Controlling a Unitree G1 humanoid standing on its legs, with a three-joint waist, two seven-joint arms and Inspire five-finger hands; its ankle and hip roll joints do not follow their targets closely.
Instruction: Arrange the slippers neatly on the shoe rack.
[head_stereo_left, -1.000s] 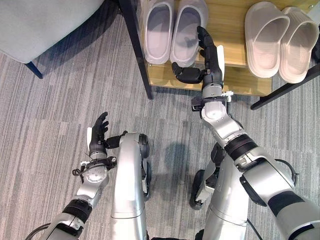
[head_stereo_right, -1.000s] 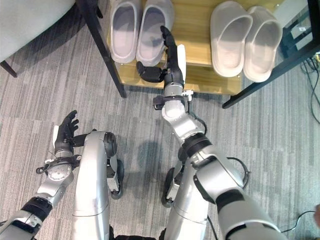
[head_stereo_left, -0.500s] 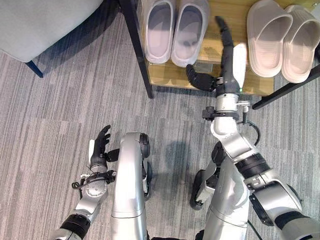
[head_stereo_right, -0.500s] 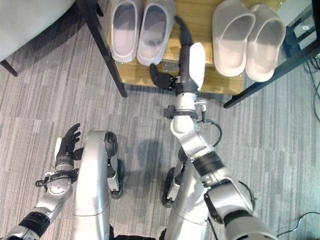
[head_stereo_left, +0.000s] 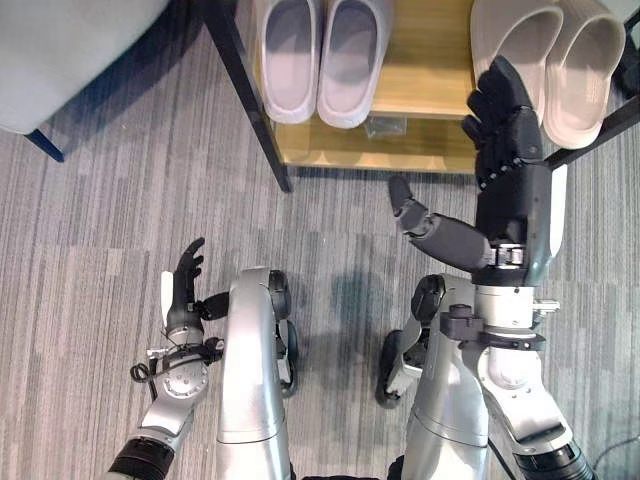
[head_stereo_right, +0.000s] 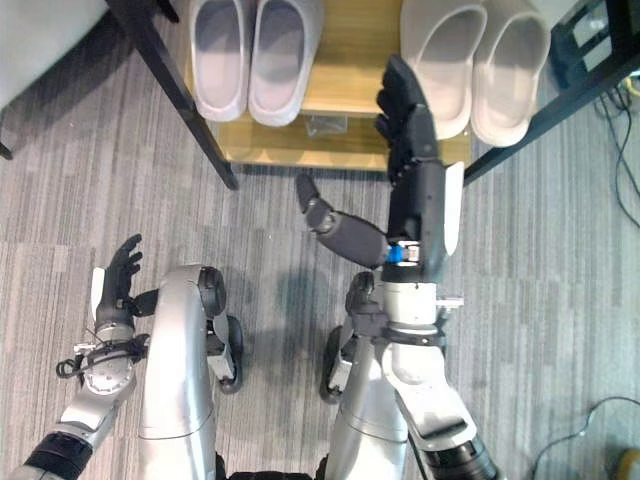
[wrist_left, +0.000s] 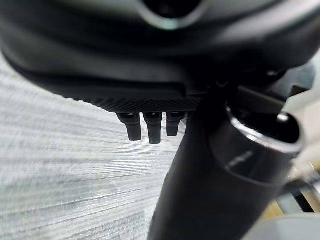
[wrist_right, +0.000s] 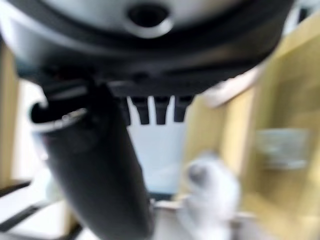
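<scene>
Fingers of the right hand (head_stereo_left: 508, 150) are straight and loosely spread, the thumb (head_stereo_left: 430, 228) jutting out toward the robot's left; the hand grips nothing. It is raised in front of the shoe rack (head_stereo_left: 425, 90), its fingertips overlapping the heel end of the nearer beige slipper (head_stereo_left: 510, 40) as seen from the head, though whether they touch it cannot be told. In the right wrist view the straight fingers (wrist_right: 155, 110) point toward a whitish surface, with nothing between them and the thumb.

That beige slipper lies side by side with a second beige slipper (head_stereo_left: 590, 65) on the rack's wooden shelf, on the robot's right, the two touching along their inner edges. Well apart from them, on the robot's left end of the same shelf, a pair of grey slippers (head_stereo_left: 315, 55) sits side by side, heels toward the robot, just beside the rack's black leg (head_stereo_left: 245, 95). Between the two pairs a small clear scrap (head_stereo_left: 385, 125) lies on the lower wooden board.

Low on the robot's left, the left hand (head_stereo_left: 183, 295) hangs over the grey striped carpet (head_stereo_left: 90, 260) with fingers straight and relaxed, empty. A grey upholstered seat (head_stereo_left: 60, 50) on a dark leg stands at the far left.
</scene>
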